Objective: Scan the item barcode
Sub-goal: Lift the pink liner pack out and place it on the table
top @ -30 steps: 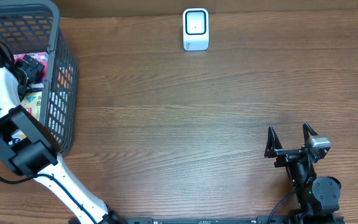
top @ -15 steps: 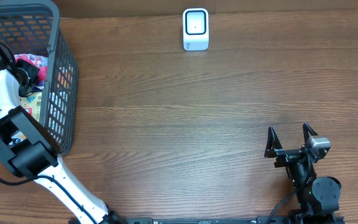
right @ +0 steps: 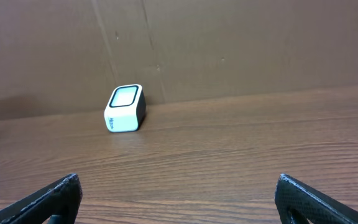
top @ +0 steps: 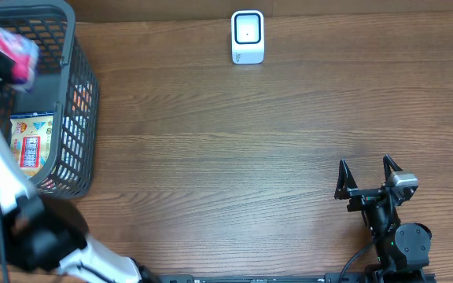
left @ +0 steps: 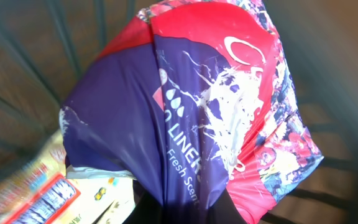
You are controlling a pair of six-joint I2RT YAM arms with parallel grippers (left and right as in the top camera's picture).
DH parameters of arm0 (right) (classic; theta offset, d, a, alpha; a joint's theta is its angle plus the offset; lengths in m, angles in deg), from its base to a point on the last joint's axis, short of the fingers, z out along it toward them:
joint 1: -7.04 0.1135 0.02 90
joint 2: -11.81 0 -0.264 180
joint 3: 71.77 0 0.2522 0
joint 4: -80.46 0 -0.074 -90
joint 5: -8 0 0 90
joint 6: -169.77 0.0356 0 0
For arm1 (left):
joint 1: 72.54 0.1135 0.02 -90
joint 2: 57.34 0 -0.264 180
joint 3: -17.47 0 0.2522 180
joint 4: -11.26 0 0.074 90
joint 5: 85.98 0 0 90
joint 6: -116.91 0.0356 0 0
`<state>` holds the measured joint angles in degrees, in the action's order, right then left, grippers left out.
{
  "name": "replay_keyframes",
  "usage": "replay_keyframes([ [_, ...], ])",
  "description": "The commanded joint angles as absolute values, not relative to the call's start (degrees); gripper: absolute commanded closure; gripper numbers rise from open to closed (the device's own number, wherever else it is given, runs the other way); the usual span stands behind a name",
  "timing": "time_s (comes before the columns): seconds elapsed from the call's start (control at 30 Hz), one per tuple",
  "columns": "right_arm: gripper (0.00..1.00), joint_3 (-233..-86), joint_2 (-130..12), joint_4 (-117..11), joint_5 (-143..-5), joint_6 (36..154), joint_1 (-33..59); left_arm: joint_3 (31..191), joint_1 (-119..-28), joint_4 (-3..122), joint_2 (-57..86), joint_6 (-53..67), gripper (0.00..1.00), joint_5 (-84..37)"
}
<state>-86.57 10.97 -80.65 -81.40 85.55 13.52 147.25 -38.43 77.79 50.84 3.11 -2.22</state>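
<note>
My left pincer (left: 179, 210) pinches a red-and-purple packet (left: 185, 106), a yellow packet (left: 33, 193) beneath it; my right pincer (top: 366, 167) stands spread, scanner (right: 125, 108) ahead.

A basket (top: 81, 94) sits at the worktop's (top: 211, 157) far-left corner, with a flat packet (top: 31, 141) inside it and a pouch (top: 10, 51) above its far side. A scanner (top: 248, 37) stands midway along the far edge. The right pincer (top: 364, 162) is near the near-right corner.

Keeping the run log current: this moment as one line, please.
left gripper: shut on pouch, over basket | right gripper: open, empty | scanner: on table, pouch not yet presented
</note>
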Motion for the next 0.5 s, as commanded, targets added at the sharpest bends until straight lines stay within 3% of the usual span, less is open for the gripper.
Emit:
replay_keyframes([
  [0.0,0.0,-86.0,11.49,-80.96,-81.95,85.6,13.82,149.79,-38.83,78.62,38.42,5.26,0.96,-8.97],
  [0.27,0.0,-86.0,11.49,-80.96,-81.95,85.6,13.82,149.72,-44.51,90.21,31.8,17.17,0.96,-31.07],
  [0.47,0.0,-86.0,11.49,-80.96,-81.95,85.6,13.82,143.19,-54.67,97.83,33.46,31.18,0.96,-28.47],
])
